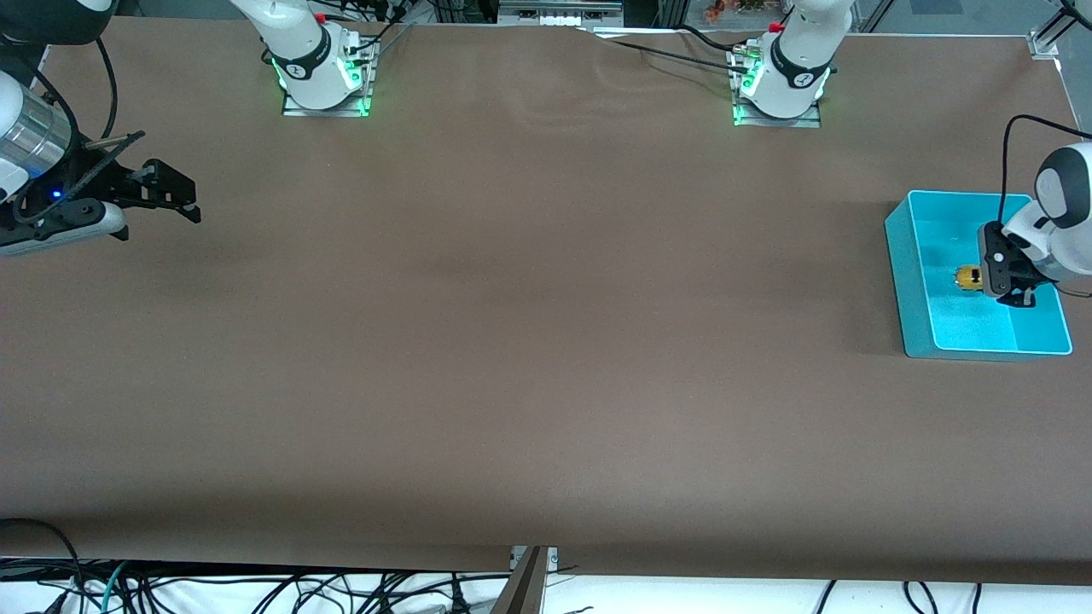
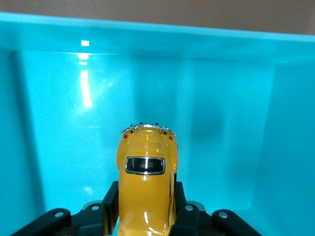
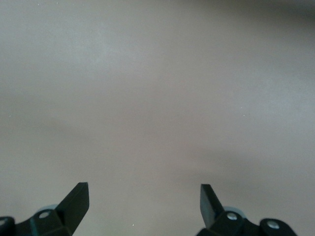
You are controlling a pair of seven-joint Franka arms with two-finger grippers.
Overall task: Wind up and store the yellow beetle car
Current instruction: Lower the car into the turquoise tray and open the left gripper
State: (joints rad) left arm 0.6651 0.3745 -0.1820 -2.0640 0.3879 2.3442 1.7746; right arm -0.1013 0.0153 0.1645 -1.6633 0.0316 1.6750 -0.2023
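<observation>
A glossy yellow beetle car gleamed inside a shiny turquoise plastic bin, set on a matt brown worktop.

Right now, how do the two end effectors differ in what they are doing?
The left end effector is shut on the yellow beetle car; the right end effector is open and holds nothing. The left one is down inside the turquoise bin at the left arm's end of the table; the right one waits over bare brown table at the right arm's end. Both have two black fingers.
</observation>
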